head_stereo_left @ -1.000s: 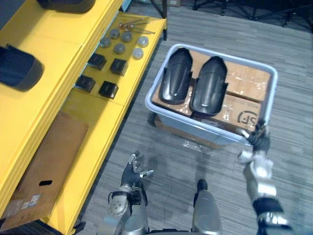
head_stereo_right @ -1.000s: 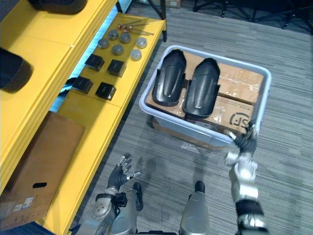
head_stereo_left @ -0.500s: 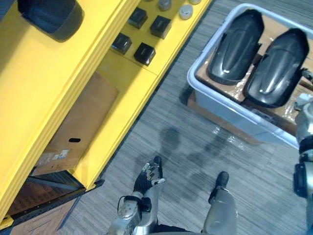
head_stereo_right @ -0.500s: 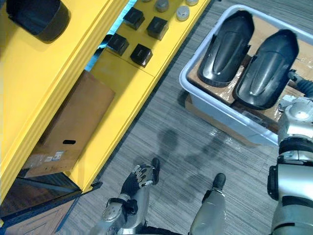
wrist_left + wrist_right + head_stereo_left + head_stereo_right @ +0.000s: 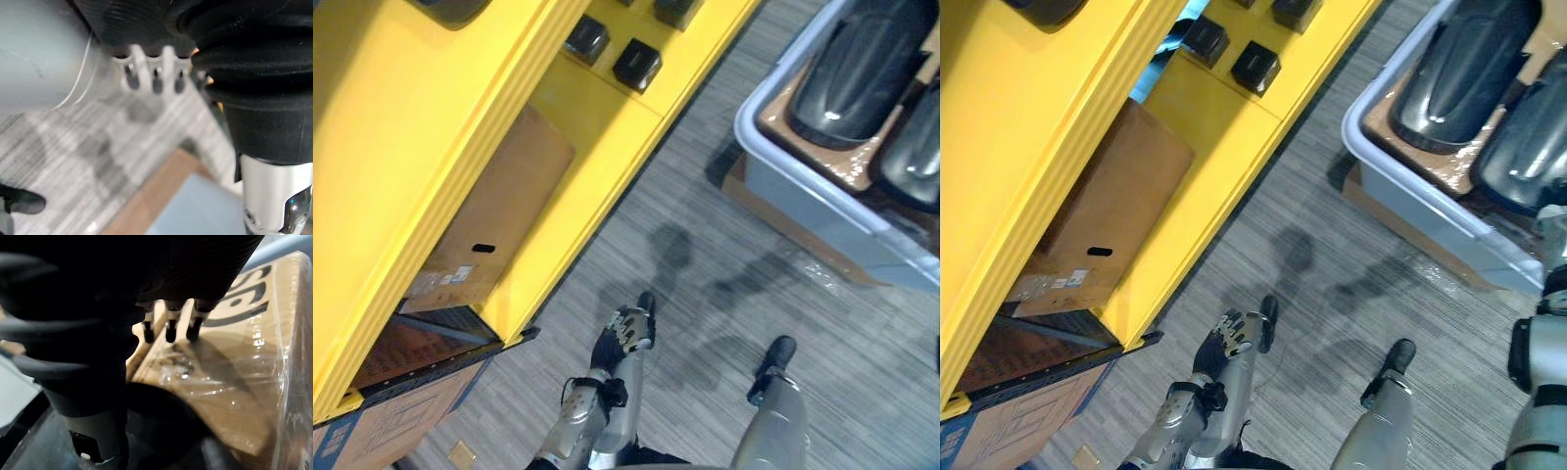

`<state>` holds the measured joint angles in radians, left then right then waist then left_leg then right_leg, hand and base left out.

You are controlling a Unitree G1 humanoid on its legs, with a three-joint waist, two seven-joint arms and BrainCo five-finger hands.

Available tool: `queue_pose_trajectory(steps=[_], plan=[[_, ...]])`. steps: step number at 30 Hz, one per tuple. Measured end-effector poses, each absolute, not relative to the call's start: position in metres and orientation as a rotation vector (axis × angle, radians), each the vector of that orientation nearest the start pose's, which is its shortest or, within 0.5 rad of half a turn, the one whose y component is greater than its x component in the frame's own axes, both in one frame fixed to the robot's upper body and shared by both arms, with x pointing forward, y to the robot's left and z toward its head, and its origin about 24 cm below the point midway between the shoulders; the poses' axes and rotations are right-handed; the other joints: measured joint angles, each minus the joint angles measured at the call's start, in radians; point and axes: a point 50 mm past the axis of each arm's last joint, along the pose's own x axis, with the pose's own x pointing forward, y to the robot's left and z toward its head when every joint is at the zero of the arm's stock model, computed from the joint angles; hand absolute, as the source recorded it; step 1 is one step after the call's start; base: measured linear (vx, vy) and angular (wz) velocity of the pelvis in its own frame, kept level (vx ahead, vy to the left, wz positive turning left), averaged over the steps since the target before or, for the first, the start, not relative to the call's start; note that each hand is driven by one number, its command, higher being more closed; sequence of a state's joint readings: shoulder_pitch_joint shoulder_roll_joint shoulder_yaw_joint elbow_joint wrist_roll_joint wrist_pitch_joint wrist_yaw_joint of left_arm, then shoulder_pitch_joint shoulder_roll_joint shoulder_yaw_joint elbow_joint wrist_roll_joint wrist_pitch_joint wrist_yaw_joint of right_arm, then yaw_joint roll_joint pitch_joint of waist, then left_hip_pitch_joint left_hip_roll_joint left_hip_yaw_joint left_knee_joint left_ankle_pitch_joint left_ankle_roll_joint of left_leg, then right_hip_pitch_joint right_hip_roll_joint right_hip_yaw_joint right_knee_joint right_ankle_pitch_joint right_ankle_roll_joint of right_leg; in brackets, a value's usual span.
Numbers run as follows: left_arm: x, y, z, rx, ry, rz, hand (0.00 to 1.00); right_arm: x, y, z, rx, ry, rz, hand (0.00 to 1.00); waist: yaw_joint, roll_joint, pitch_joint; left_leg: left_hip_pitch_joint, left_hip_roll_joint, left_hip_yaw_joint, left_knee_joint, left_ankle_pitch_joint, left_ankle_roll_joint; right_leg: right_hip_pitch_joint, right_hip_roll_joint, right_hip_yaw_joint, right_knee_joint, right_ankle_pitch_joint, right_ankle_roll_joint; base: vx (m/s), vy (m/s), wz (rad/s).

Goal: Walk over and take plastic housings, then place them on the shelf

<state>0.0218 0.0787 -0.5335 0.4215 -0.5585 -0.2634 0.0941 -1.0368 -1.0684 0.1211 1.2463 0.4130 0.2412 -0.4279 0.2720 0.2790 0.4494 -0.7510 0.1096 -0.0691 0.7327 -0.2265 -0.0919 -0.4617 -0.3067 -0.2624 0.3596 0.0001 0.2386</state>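
Two glossy black plastic housings [image 5: 1464, 69] [image 5: 1528, 147] lie side by side on wrapped cardboard boxes inside a pale blue bin [image 5: 1430, 211] at the upper right. My right hand [image 5: 170, 323] hovers over a film-wrapped box [image 5: 234, 382] in that bin, fingers straight and holding nothing, with the edge of a black housing [image 5: 161, 411] just beneath the wrist. My left hand [image 5: 625, 333] hangs low over the grey floor between shelf and bin, its fingers [image 5: 155, 73] relaxed and empty.
A yellow shelf [image 5: 578, 108] runs along the left. Small black blocks [image 5: 636, 64] sit on its lower level beside a flat cardboard box [image 5: 489, 225]. Another dark housing [image 5: 1038, 8] rests on the upper level. Open grey carpet lies between shelf and bin.
The whole picture has shifted: the camera has moved, so the shelf looms larger and the bin sits at the upper right. My right hand has reached in over the bin's boxes.
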Motion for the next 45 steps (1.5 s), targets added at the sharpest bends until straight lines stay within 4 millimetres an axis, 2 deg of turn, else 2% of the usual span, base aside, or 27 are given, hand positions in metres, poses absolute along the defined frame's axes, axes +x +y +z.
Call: queue_pose_trajectory(steps=[3,8,10,14,17,20,22,25,27,28,32,35,36,40,42,45], plan=[[0.213,0.070,-0.043,-0.397,0.319,-0.208,0.00,0.268,-0.468,0.235,-0.310,0.248,-1.193,1.00,0.021,0.001,0.000,-0.033,0.001,-0.008,0.018,-0.010,0.007,-0.018,0.000,-0.015,0.000,0.000,0.001,0.00,0.006,0.04],[0.215,0.086,-0.050,-0.428,0.334,-0.123,0.00,0.256,-0.477,0.239,-0.398,0.333,-1.186,1.00,0.031,0.000,0.000,-0.071,0.007,-0.027,0.046,-0.021,0.010,-0.024,0.006,-0.049,-0.005,0.004,-0.002,0.01,0.006,0.01],[0.216,0.090,-0.051,-0.425,0.336,-0.109,0.00,0.252,-0.479,0.237,-0.408,0.379,-1.186,1.00,0.048,-0.001,0.001,-0.071,0.015,-0.030,0.044,-0.022,0.008,-0.022,0.011,-0.069,-0.011,0.008,-0.008,0.00,0.000,0.00],[0.212,0.096,-0.054,-0.424,0.352,-0.085,0.00,0.264,-0.471,0.228,-0.398,0.405,-1.118,1.00,0.051,-0.013,0.010,-0.056,0.037,-0.028,0.039,-0.021,0.008,0.005,0.023,-0.094,-0.042,0.026,-0.017,0.02,-0.039,-0.06],[0.210,0.099,-0.050,-0.441,0.328,-0.073,0.00,0.282,-0.456,0.217,-0.401,0.403,-1.057,1.00,0.047,-0.031,0.022,-0.022,0.052,-0.024,0.014,-0.021,0.006,0.047,0.042,-0.101,-0.095,0.049,-0.021,0.00,-0.048,-0.11],[0.210,0.107,-0.046,-0.419,0.299,-0.068,0.00,0.298,-0.441,0.206,-0.427,0.391,-1.016,1.00,0.035,-0.059,0.042,0.030,0.060,-0.024,-0.018,-0.011,-0.004,0.102,0.053,-0.118,-0.135,0.060,-0.030,0.00,-0.068,0.05],[0.210,0.111,-0.040,-0.382,0.265,-0.079,0.00,0.308,-0.431,0.204,-0.454,0.349,-1.002,1.00,0.024,-0.079,0.054,0.061,0.066,-0.022,-0.038,-0.004,-0.009,0.132,0.062,-0.122,-0.154,0.067,-0.034,0.00,-0.065,0.02],[0.215,0.119,-0.021,-0.343,0.177,-0.097,0.00,0.322,-0.416,0.202,-0.521,0.298,-0.985,1.00,0.004,-0.122,0.062,0.110,0.077,0.000,-0.079,0.012,-0.017,0.161,0.070,-0.122,-0.177,0.080,-0.042,-0.01,-0.057,-0.08],[0.223,0.126,-0.001,-0.297,0.085,-0.110,0.00,0.332,-0.402,0.206,-0.603,0.256,-0.961,1.00,-0.031,-0.151,0.071,0.167,0.079,0.013,-0.119,0.027,-0.019,0.201,0.070,-0.119,-0.198,0.087,-0.046,0.00,-0.051,-0.05],[0.225,0.127,0.004,-0.274,0.067,-0.117,0.00,0.335,-0.399,0.208,-0.628,0.244,-0.956,1.00,-0.041,-0.157,0.070,0.182,0.080,0.022,-0.130,0.031,-0.019,0.209,0.070,-0.118,-0.198,0.088,-0.047,-0.03,-0.048,-0.12],[0.247,0.134,0.037,-0.177,-0.047,-0.178,0.00,0.347,-0.378,0.224,-0.740,0.127,-0.917,1.00,-0.092,-0.213,0.067,0.284,0.085,0.061,-0.231,0.079,-0.034,0.245,0.069,-0.110,-0.215,0.099,-0.065,-0.04,-0.052,-0.15],[0.266,0.131,0.065,-0.122,-0.138,-0.254,0.00,0.353,-0.365,0.231,-0.791,0.079,-0.895,1.00,-0.118,-0.245,0.062,0.341,0.091,0.091,-0.287,0.106,-0.044,0.257,0.077,-0.086,-0.228,0.107,-0.079,-0.07,-0.038,-0.28],[0.274,0.128,0.080,-0.103,-0.182,-0.299,0.00,0.355,-0.360,0.235,-0.820,0.062,-0.891,1.00,-0.132,-0.256,0.059,0.356,0.095,0.104,-0.307,0.118,-0.047,0.257,0.079,-0.082,-0.233,0.107,-0.089,-0.10,-0.052,-0.21],[0.298,0.113,0.119,-0.056,-0.247,-0.439,0.00,0.357,-0.350,0.247,-0.896,0.007,-0.882,1.00,-0.186,-0.270,0.054,0.402,0.110,0.134,-0.346,0.143,-0.056,0.268,0.095,-0.056,-0.251,0.125,-0.105,-0.08,-0.038,-0.22],[0.306,0.109,0.127,-0.035,-0.242,-0.468,0.00,0.358,-0.347,0.252,-0.911,-0.016,-0.878,1.00,-0.209,-0.272,0.053,0.411,0.117,0.136,-0.347,0.144,-0.058,0.279,0.106,-0.052,-0.265,0.134,-0.109,-0.04,-0.021,-0.17],[0.339,0.106,0.132,0.000,-0.122,-0.458,0.00,0.361,-0.330,0.270,-0.987,-0.160,-0.843,1.00,-0.236,-0.286,0.046,0.439,0.129,0.169,-0.367,0.151,-0.066,0.282,0.116,-0.022,-0.282,0.149,-0.114,-0.03,-0.009,-0.26]])
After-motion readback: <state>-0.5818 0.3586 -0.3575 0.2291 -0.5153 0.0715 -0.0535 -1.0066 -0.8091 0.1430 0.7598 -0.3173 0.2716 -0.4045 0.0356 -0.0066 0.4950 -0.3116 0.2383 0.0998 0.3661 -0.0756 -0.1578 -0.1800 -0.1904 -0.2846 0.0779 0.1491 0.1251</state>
